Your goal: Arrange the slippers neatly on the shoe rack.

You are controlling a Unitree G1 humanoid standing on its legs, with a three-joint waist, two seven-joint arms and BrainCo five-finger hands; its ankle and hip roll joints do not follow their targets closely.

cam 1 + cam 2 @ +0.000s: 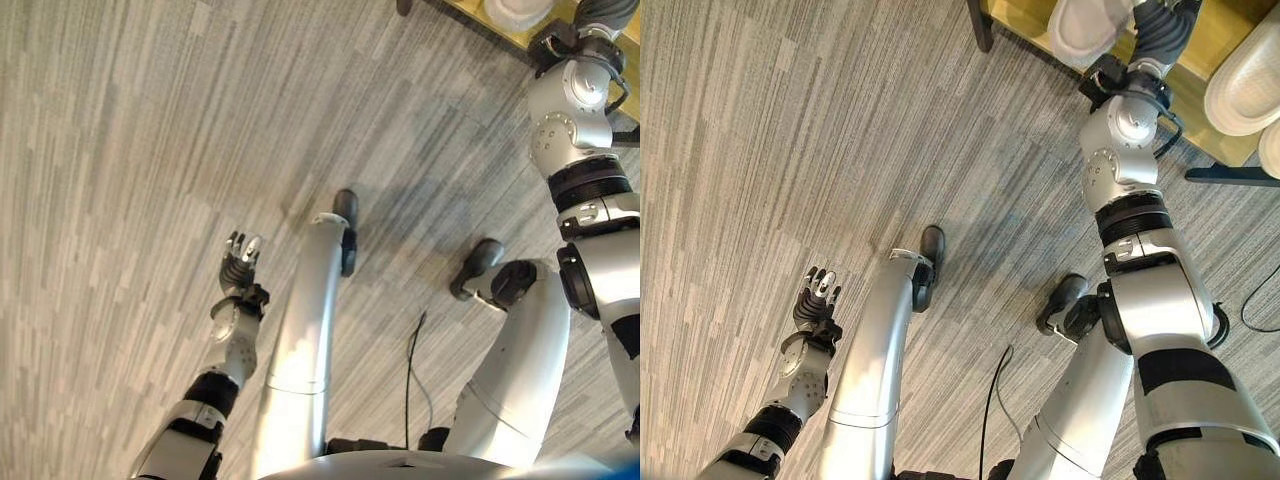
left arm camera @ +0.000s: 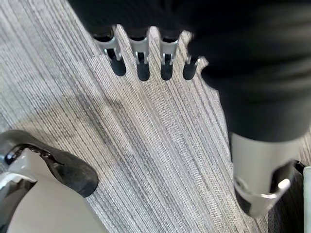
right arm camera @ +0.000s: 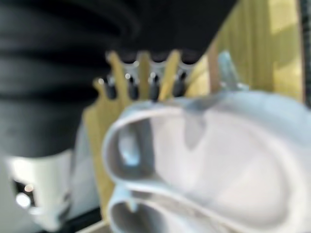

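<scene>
A white slipper (image 1: 1080, 30) lies on the yellow wooden shelf of the shoe rack (image 1: 1200, 65) at the far right. My right hand (image 1: 1160, 28) reaches up to it, fingers (image 3: 141, 87) straight along the slipper's (image 3: 218, 160) far rim and thumb apart at the near side. Under that slipper, in the right wrist view, a second white rim (image 3: 121, 216) shows. My left hand (image 1: 240, 262) hangs open low on the left above the grey carpet, its fingers (image 2: 141, 60) holding nothing.
Two more white slippers (image 1: 1248, 85) (image 1: 1272, 150) lie further right on the rack. A dark rack leg (image 1: 980, 25) stands at its left end and a dark foot bar (image 1: 1230, 175) runs along the floor. Grey striped carpet (image 1: 150, 150) spreads left.
</scene>
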